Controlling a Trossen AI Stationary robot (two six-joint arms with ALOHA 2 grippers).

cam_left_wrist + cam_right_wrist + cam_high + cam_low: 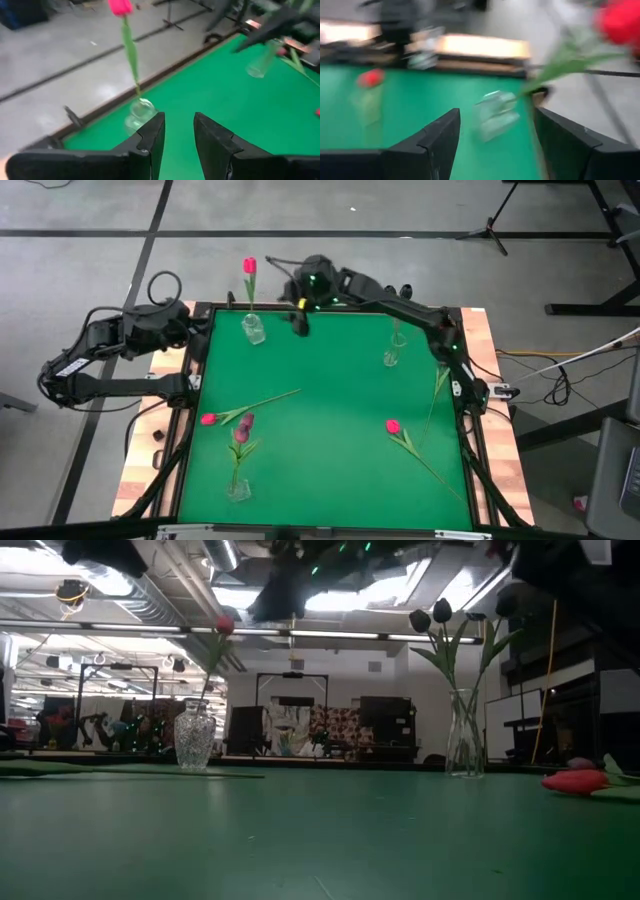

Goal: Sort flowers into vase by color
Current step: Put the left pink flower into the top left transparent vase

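Three clear glass vases stand on the green table. The far-left vase (253,330) (140,112) (495,112) holds one pink tulip (249,267) by its stem, leaning over the far edge. The far-right vase (392,352) (466,735) holds near-black tulips (430,615). The near-left vase (238,490) holds a maroon tulip (243,425). Two pink tulips (208,419) (392,425) and one more stem (440,390) lie flat on the mat. My right gripper (300,320) (497,145) hovers open just right of the far-left vase. My left gripper (195,320) (179,135) is open at the table's far-left corner.
The right arm (400,305) stretches along the table's far edge from the right side. Wooden borders (480,330) frame the mat. The middle of the mat (330,380) is bare green. Cables and stands lie on the floor beyond the table.
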